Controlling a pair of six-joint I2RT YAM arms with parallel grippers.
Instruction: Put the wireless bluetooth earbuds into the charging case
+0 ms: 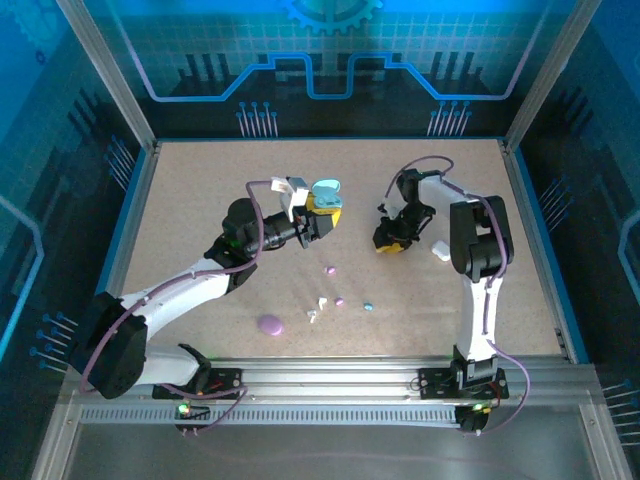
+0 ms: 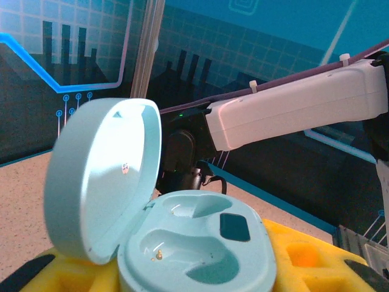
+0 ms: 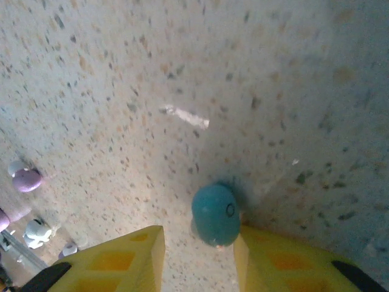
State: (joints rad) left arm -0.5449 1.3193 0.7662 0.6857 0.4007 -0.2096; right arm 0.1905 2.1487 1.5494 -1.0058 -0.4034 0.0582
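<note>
Left wrist: left gripper [image 1: 323, 211] clamps the open charging case [image 2: 197, 246], wells empty. Right gripper [image 3: 199, 235] is unclenched astride a blue earbud [image 3: 214, 214] on the table [image 3: 121, 73]. Nothing inserted yet.

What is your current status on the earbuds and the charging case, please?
Left gripper clamped on open light blue case, both wells empty. Right gripper open, straddling blue earbud on table. Pink earbud and purple case loose, clear of both.

I operated in a robotics lab cell: aluminium frame [image 1: 105, 75], blue circuit-patterned wall panels [image 1: 320, 60], speckled tabletop [image 1: 200, 200], two mounted arms [image 1: 180, 292].
</note>
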